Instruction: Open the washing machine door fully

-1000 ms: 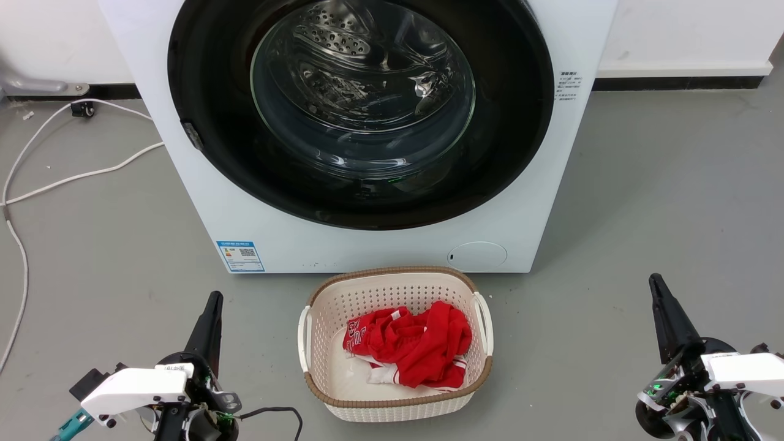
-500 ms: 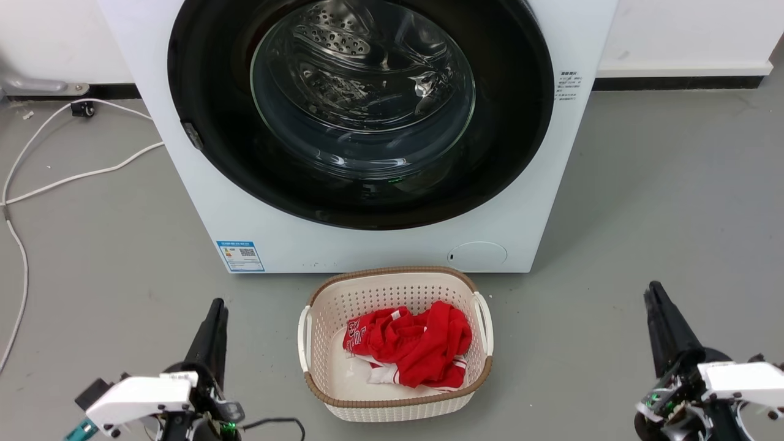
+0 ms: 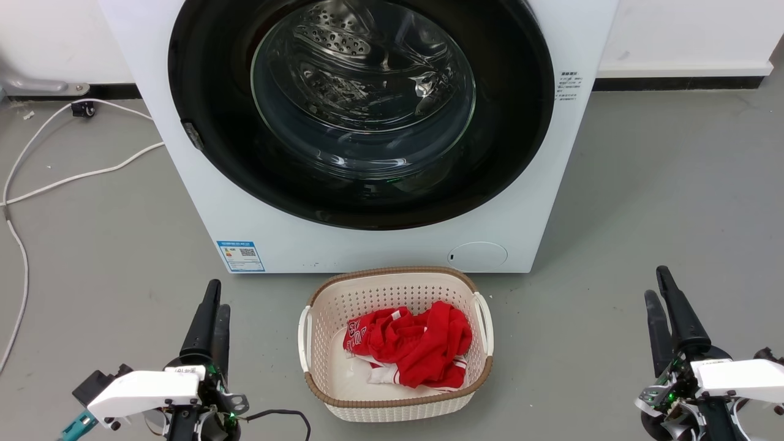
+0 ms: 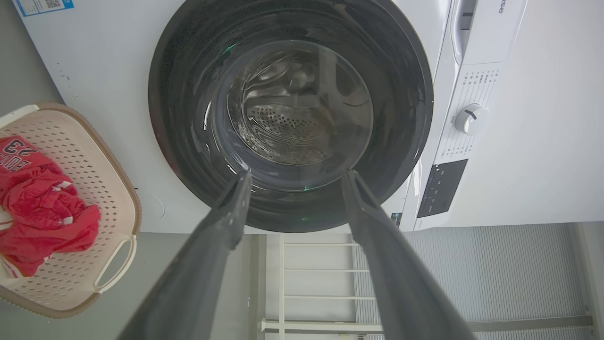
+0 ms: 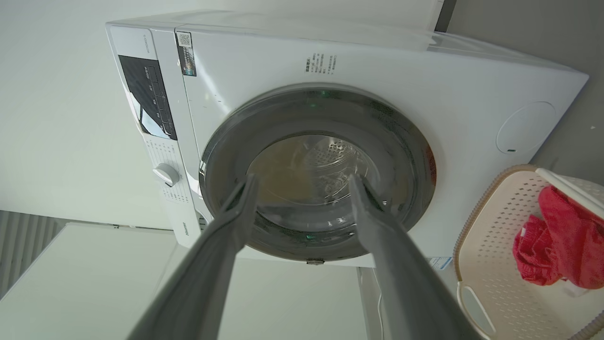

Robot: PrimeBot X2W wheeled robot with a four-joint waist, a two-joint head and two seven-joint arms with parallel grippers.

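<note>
The washing machine (image 3: 343,248) stands white and boxy ahead of me. Its washing machine door (image 3: 202,73) is a glossy black disc with a clear glass bowl, lying flat against the front. A small grey fitting (image 3: 192,135) sits on the door's left edge. My left gripper (image 3: 217,297) is low on the floor side at the lower left, open and empty, well short of the machine. My right gripper (image 3: 655,283) is open and empty at the lower right. The left gripper (image 4: 296,175) and right gripper (image 5: 303,179) each frame the door (image 4: 179,118) (image 5: 406,156) between spread fingers.
A beige perforated basket (image 3: 392,272) holding red clothing (image 3: 416,343) stands on the grey floor right before the machine, between my arms. White cables (image 3: 79,174) trail over the floor at the left. A small round white cover (image 3: 478,253) sits low on the machine's front.
Both grippers' fingers, pressed together a second ago, now stand apart. Both arms dipped slightly and came back up. The door has not moved.
</note>
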